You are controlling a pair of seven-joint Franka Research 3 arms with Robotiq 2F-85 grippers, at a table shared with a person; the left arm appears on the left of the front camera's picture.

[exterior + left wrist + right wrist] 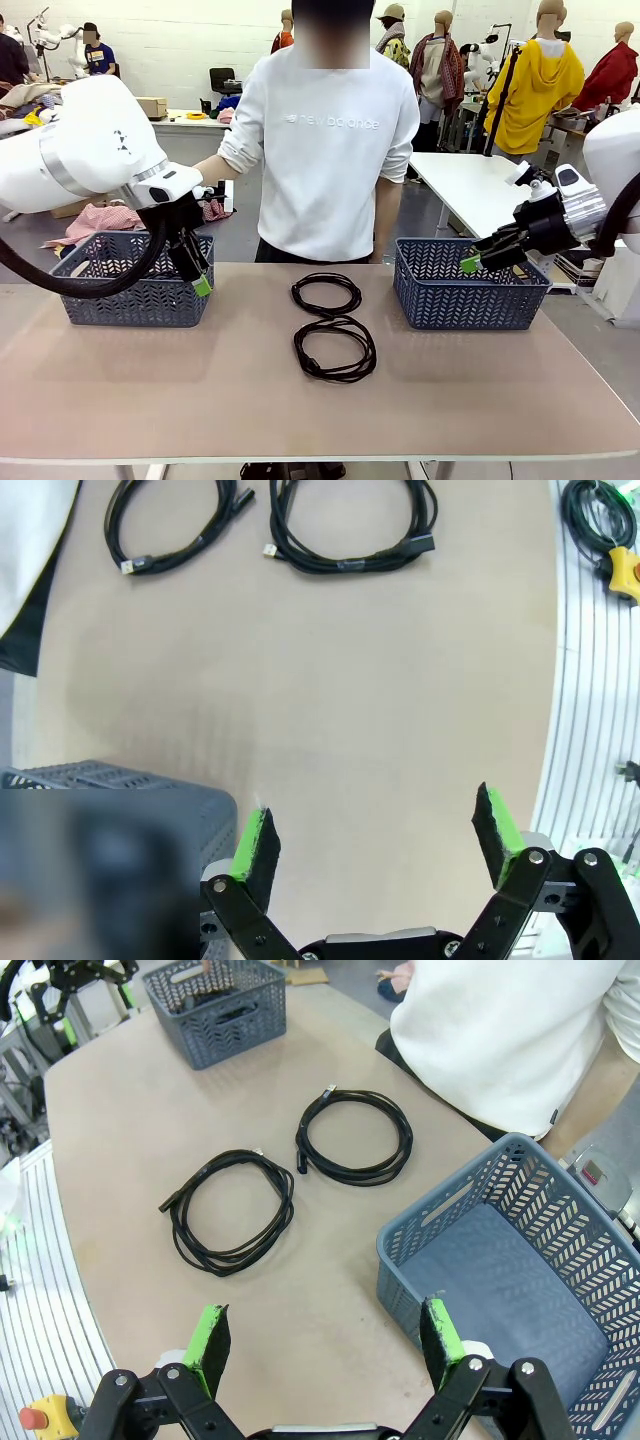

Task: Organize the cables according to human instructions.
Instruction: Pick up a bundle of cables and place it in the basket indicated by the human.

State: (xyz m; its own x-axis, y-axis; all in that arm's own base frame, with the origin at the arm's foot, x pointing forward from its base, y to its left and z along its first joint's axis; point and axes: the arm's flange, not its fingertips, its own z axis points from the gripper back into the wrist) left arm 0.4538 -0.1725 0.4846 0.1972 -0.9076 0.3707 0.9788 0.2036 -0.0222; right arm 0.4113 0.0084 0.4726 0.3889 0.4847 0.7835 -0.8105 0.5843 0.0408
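Two coiled black cables lie mid-table. One cable is closer to the person. The other cable is a slightly larger loop on my side. My left gripper hangs open and empty in front of the left blue basket. My right gripper is open and empty above the near edge of the right blue basket, whose floor is bare. Something dark lies in the left basket; I cannot tell what.
A person in a white sweatshirt stands at the far edge between the baskets, one arm reaching toward the left basket, the other lowered. Bare tabletop stretches along the front. Beyond the table's side edge are ribbed white rails and a yellow device.
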